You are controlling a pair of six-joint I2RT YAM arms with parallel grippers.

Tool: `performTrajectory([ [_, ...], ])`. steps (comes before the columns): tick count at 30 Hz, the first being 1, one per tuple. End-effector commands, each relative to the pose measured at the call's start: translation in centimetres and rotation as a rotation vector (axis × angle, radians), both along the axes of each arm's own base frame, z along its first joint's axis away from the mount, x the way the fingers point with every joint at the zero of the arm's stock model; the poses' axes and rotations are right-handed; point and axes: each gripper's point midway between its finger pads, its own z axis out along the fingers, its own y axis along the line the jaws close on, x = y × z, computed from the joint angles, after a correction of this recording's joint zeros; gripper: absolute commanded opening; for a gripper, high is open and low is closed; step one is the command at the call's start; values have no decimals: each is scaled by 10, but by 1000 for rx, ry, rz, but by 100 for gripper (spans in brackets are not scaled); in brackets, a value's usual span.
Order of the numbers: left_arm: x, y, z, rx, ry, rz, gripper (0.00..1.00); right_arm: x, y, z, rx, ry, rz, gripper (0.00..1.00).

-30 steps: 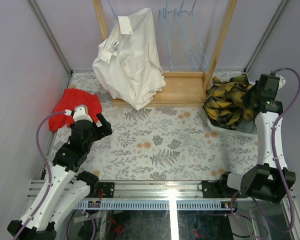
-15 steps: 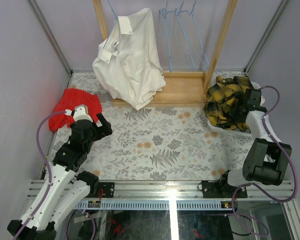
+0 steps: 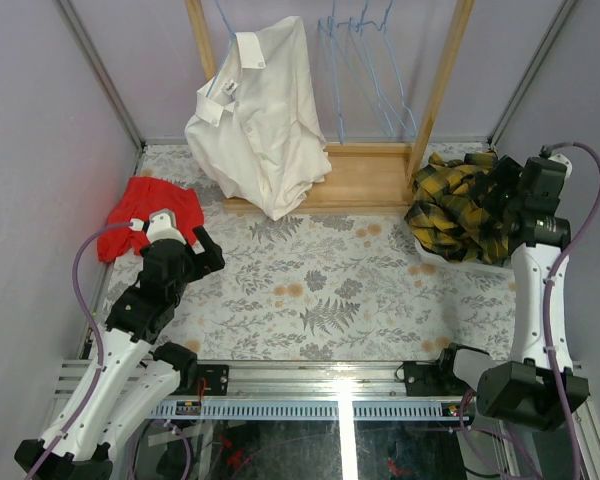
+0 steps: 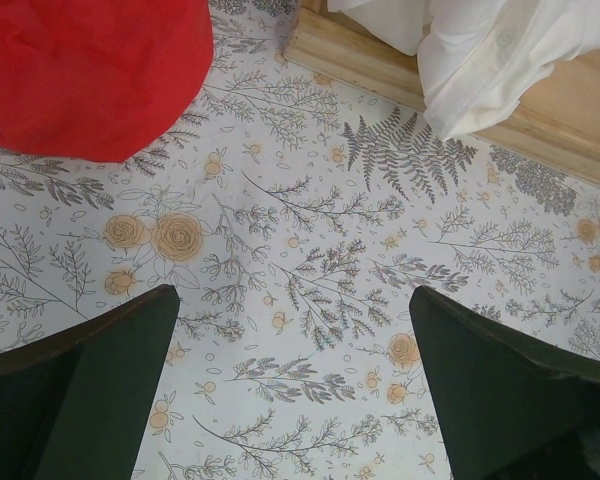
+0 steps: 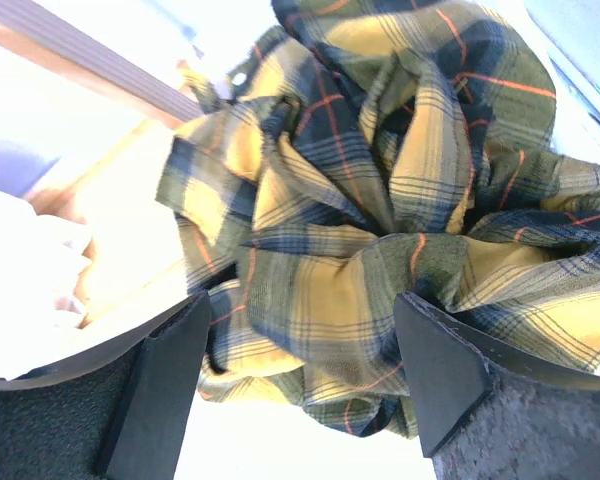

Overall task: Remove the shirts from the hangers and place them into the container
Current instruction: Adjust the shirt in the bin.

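- The right pincer [image 5: 305,375] stands open at the container [image 3: 472,263], fingers wide apart. The plaid shirt [image 3: 458,205] sits bunched just ahead of them. I cannot tell whether any fold touches a finger.
- The plaid shirt is heaped high in the white mesh basket, with folds spilling over the rim on the rack side. Anything beneath it is hidden.
- The left pincer [image 4: 292,300] hovers open and empty over the floral desk [image 3: 330,290], with the red cloth [image 3: 150,210] near it.
- One white shirt [image 3: 255,120] hangs at the left of the wooden rack [image 3: 445,70]. Its hook rises at the collar, and its hem is draped onto the rack base.
- The bare hangers [image 3: 365,70] hang to its right, in the middle of the rack.
- The white shirt looks light, soft and limp. It will probably slump, stretch and trail once lifted rather than hold any shape.
- The best hold is likely a pinch of doubled cloth at the collar or a shoulder seam, close to the wire.
- A grip on the hem would probably only drag the hanger along.
- The wire hanger is thin and likely to swing or come off with the shirt.
- The plaid heap is springy and may need pressing down so that it does not slide out.
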Motion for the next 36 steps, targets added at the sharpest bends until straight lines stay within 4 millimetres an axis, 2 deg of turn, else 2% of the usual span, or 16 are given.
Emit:
performTrajectory([
  [1,6,-1,8,-7,-41,0,100,-5,20,20,15,-47,113,81],
  [6,6,0,9,-8,-46,4,100,-7,37,20,75,-25,190,77],
  [14,6,0,10,-13,-54,5,100,-29,76,55,100,-223,381,75],
  [17,7,-1,10,-12,-53,-1,100,-44,111,68,111,-373,594,76],
  [20,7,-3,9,-14,-47,-11,100,-61,144,81,233,-500,756,77],
  [22,7,-5,10,-18,-46,-23,100,-70,157,84,316,-533,818,77],
  [25,7,-14,10,-19,-47,-83,100,-83,172,79,403,-518,915,77],
  [29,15,-40,33,-40,-50,-221,100,-98,181,56,403,-444,1000,79],
  [34,48,-61,68,-40,-28,-290,100,-111,195,33,428,-390,1057,80],
  [36,64,-62,91,-51,-74,-303,100,-115,205,25,447,-364,1080,80],
])
